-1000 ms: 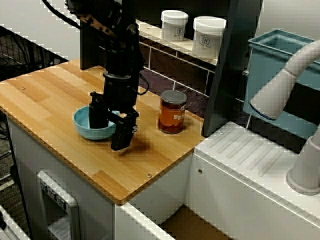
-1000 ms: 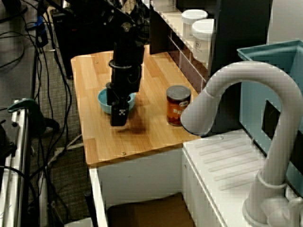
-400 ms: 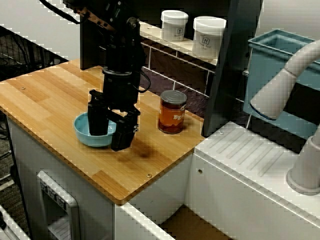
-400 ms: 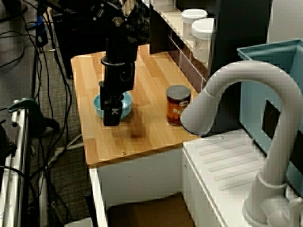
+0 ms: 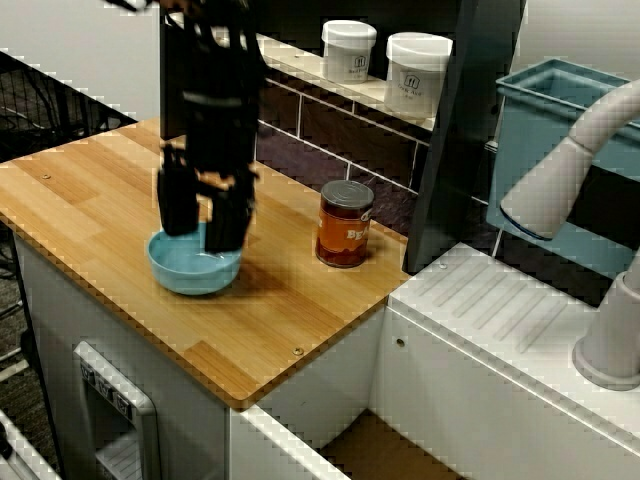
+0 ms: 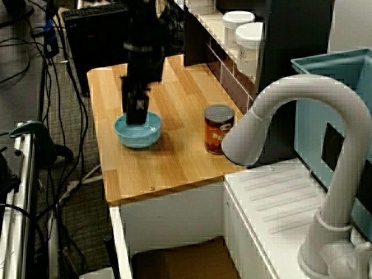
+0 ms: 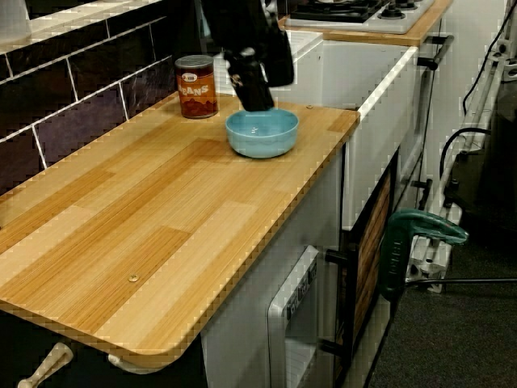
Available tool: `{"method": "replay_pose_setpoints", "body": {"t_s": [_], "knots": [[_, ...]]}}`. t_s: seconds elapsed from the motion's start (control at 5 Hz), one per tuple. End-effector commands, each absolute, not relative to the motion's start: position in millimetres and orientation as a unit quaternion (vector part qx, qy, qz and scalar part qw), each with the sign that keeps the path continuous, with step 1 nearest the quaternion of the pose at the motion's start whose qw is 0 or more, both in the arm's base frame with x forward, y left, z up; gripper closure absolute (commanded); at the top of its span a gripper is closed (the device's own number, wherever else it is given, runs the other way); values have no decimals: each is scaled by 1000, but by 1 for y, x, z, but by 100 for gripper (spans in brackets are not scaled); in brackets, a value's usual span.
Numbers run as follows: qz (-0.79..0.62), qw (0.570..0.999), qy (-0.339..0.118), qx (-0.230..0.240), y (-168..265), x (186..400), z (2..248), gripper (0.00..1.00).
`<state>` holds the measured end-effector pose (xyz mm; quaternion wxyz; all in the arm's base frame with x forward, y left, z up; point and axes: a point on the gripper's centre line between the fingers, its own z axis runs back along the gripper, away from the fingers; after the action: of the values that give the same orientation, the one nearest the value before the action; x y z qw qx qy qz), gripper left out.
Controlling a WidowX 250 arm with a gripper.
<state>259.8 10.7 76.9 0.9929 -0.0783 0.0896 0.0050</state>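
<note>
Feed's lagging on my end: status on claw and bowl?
Claw open, empty, over blue bowl. Bowl upright on counter. Bean can beside, apart.

A bean can stands upright on the wooden counter.

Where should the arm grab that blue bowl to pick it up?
Probably the rim, from straight above: the bowl sits upright and open, seemingly wider than the open gripper hovering over it, so one finger inside and one outside the thin wall fits. The can stands well apart.
</note>
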Motion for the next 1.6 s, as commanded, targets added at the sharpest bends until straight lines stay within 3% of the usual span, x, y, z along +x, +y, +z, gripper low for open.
{"method": "replay_pose_setpoints", "body": {"t_s": [0.0, 0.4, 1.4], "knots": [[37, 994, 48, -94, 76, 277, 101, 0], [43, 995, 55, -74, 80, 273, 72, 0], [29, 996, 68, -59, 57, 262, 50, 0]]}}
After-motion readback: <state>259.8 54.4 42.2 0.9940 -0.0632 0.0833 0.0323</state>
